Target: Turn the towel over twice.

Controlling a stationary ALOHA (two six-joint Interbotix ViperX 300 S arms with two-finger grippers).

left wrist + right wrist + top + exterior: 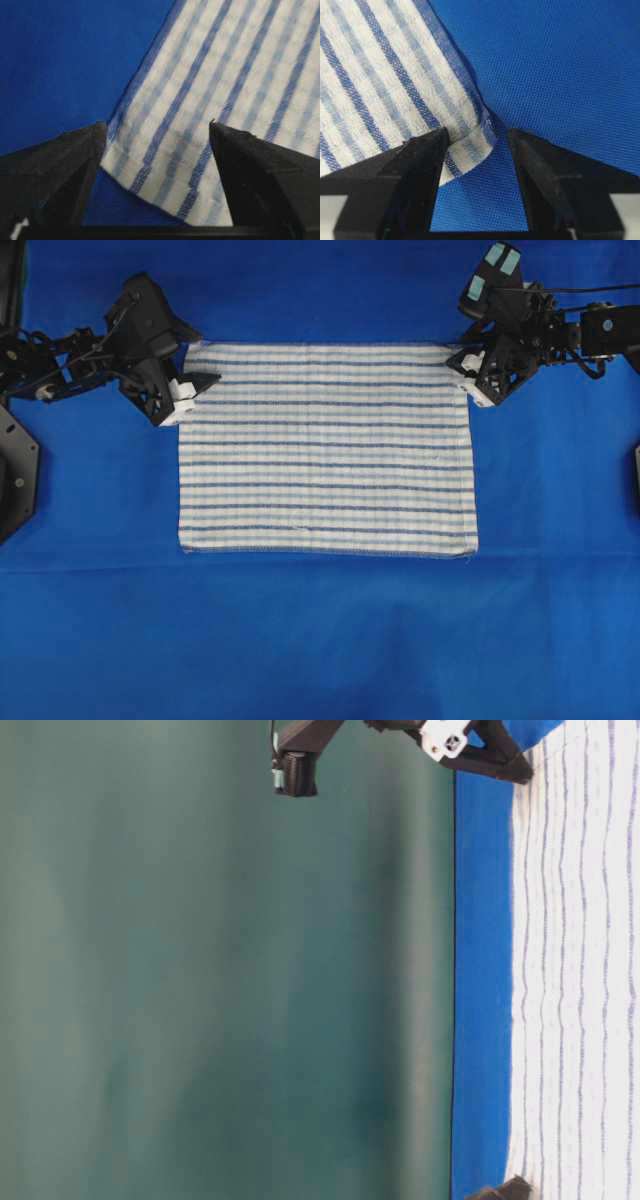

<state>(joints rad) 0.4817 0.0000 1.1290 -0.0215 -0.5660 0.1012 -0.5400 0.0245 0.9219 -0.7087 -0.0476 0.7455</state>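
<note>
The towel (327, 448) lies flat on the blue cloth (320, 640). The left gripper (157, 132) gapes wide over one far corner; the right gripper (476, 135), also spread, straddles the other, perhaps touching it.

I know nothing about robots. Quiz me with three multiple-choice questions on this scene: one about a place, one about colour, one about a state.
1. Where are the two end effectors?
A. at the towel's two far corners
B. at its near edge
C. at its middle

2. What colour is the cloth under the towel?
A. green
B. blue
C. red

3. How does the towel lie?
A. rolled up
B. folded in half
C. spread flat

Answers: 1 A, left end effector and right end effector sit there. 2 B, cloth is blue. 3 C, towel shows its full rectangle.
</note>
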